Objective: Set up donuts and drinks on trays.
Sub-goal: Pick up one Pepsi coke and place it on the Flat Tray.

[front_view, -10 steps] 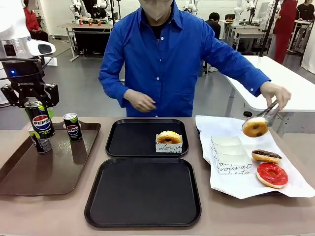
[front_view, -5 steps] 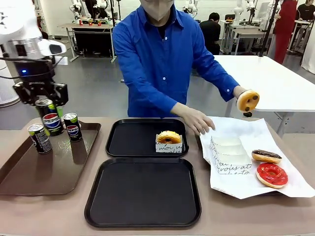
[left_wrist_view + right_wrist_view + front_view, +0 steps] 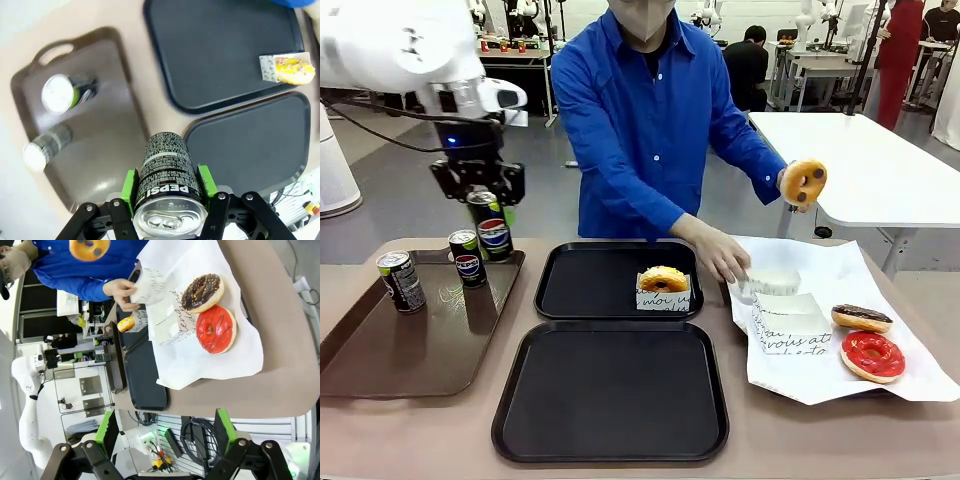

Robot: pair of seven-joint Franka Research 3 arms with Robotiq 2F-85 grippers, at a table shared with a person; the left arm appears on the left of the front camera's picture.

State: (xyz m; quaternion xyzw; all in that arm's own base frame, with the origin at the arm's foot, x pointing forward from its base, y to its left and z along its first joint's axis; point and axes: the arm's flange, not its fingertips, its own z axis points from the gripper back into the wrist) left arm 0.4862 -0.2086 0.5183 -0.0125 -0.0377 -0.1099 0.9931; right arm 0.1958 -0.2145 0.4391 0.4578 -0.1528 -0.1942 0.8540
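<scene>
Your tan surface [image 3: 410, 440] carries four things directly. The brown tray [image 3: 380, 375] lies beneath and left of your left tool [image 3: 482, 203]. The far black tray [image 3: 585, 290] and near black tray [image 3: 610, 395] sit to the tool's right, with the white paper sheet [image 3: 800, 385] farthest from it.

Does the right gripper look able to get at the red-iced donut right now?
Probably yes: the red-iced donut lies uncovered on the white paper, and the right gripper is open and empty.

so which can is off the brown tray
The can gripped in the left tool, lifted clear; the other two stand on the brown tray.
</scene>
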